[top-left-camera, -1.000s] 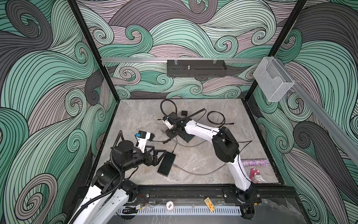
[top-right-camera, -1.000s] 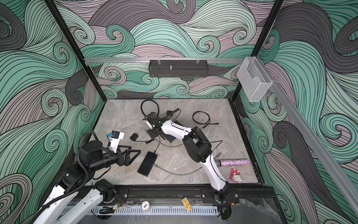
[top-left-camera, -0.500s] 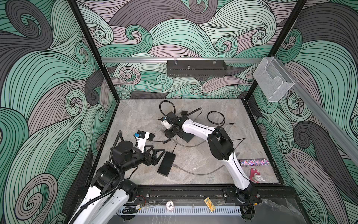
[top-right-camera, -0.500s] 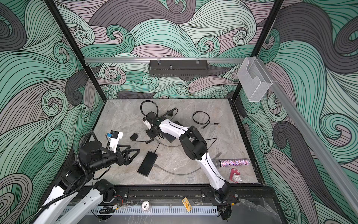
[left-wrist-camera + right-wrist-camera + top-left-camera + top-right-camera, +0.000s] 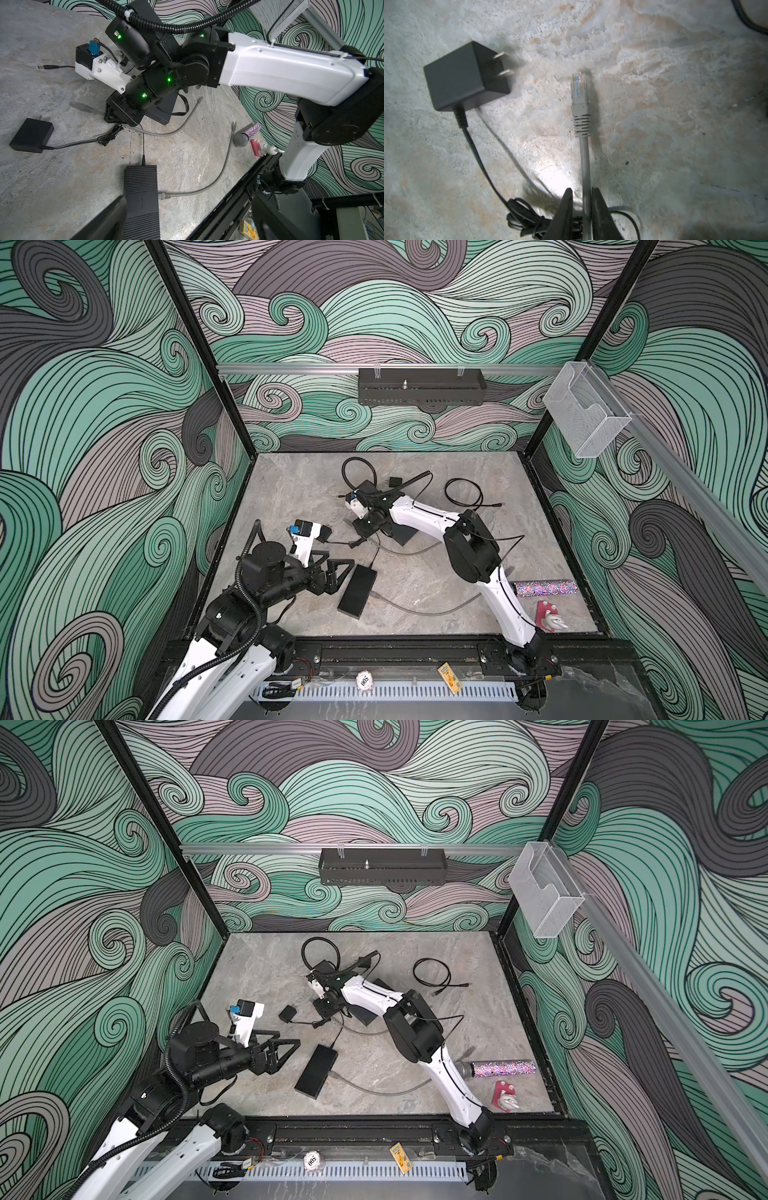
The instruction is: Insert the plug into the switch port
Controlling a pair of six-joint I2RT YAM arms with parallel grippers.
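The right pincer [image 5: 581,192] stands low over the grey marbled worktop [image 5: 291,489]. Its 2 fingers are astride the thin grey network cable [image 5: 585,162], a little way behind the cable's clear-tipped grey plug [image 5: 580,91]. The jaws stand narrow: 1 finger looks pressed to the cable and a sliver of gap shows at the other, so I cannot tell whether the grip has fully set.

The plug lies flat on the worktop straight ahead of the fingertips. Its long axis is in line with the pincer's reach and its contact end points away from the pincer. Near it, not touching, lies a boxy black wall adapter [image 5: 465,81] with 2 prongs.

The flat black ribbed switch [image 5: 357,589] lies nearer the front of the worktop, apart from the plug. It is just beside the left pincer [image 5: 341,574], which hangs wide open and empty. Another grey lead [image 5: 187,193] sits in a port on the switch's long side, the side towards the right arm's base.

In my judgement the coming move turns on this: the plug lies beyond the switch's far short end, not opposite that port side. The right arm must lift it, carry it round and square its axis to a free port. The left arm is nearer to steady the switch.
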